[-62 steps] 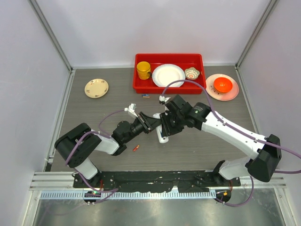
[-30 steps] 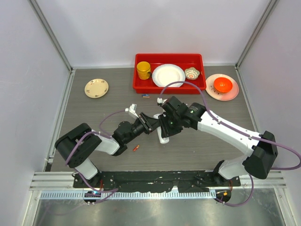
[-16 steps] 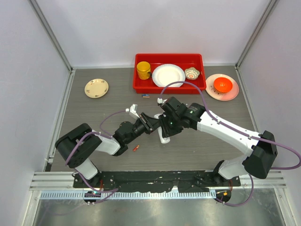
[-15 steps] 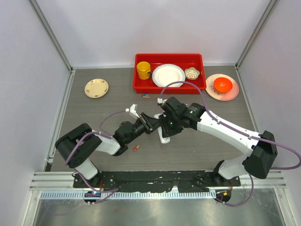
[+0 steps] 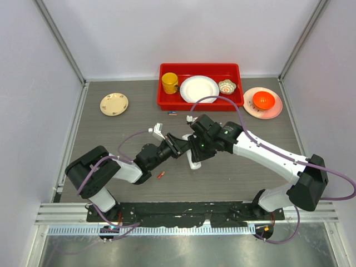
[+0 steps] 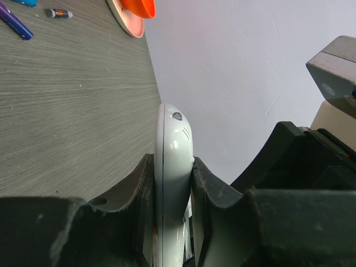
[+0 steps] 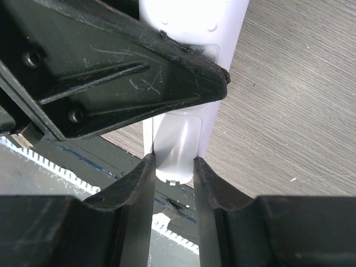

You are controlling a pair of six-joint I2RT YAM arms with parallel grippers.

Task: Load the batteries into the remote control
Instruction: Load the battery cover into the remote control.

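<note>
The white remote control (image 6: 173, 144) stands edge-on, clamped between the jaws of my left gripper (image 6: 173, 183), which is shut on it. In the top view the left gripper (image 5: 179, 146) meets my right gripper (image 5: 194, 157) at the table's middle, and the remote's white end (image 5: 193, 163) shows below them. In the right wrist view the remote's back (image 7: 194, 22) faces the camera. A white cover plate (image 7: 175, 147) at its end sits pinched between the jaws of my right gripper (image 7: 173, 167). One red-orange battery (image 5: 161, 174) lies on the table. A purple battery (image 6: 14, 22) and another battery (image 6: 58, 13) lie farther off.
A red tray (image 5: 167, 103) at the back holds a yellow cup (image 5: 169, 83), a white plate (image 5: 199, 88) and a small bowl (image 5: 227, 86). An orange bowl (image 5: 263, 99) on a pink plate stands at the back right. A cream saucer (image 5: 114, 103) lies at the back left.
The right gripper has shifted slightly left, closer onto the remote's end. Over the last second nothing has visibly moved.
</note>
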